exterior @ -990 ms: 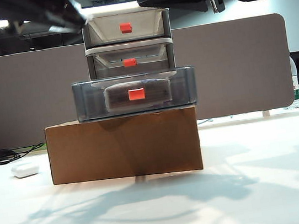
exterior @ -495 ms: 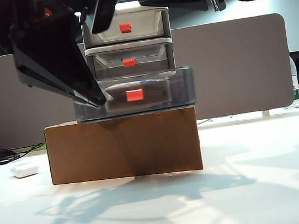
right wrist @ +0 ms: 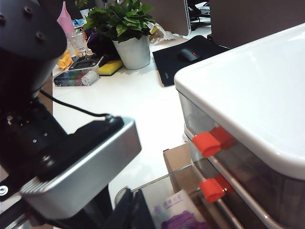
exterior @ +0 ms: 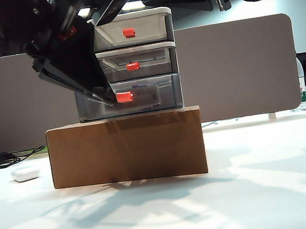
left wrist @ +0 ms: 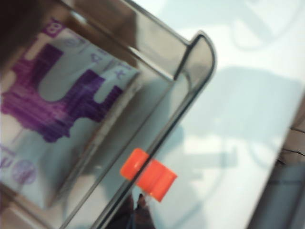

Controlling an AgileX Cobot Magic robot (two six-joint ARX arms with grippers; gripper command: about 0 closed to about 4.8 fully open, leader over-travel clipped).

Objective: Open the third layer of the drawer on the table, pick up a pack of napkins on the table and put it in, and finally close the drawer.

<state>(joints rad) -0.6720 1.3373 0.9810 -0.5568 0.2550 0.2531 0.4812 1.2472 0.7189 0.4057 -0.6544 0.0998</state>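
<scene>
The left end effector (exterior: pixel 111 99) is clenched with nothing in it, its tips pressed against the front of the third layer (exterior: pixel 139 96) just beside the red handle (exterior: pixel 124 97). Right behind those tips, inside that translucent tray, lies the pack of napkins (left wrist: pixel 57 138); its purple print is too blurred to read. The drawer (exterior: pixel 134 60) stands on a brown cardboard box (exterior: pixel 126 149) on the table (exterior: pixel 266 189). The right end effector hangs above the drawer, shut with nothing in it.

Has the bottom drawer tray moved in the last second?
Yes. The third layer has slid partway back into the drawer frame; its front still overhangs the cardboard box. The shut left gripper is at its red handle.
</scene>
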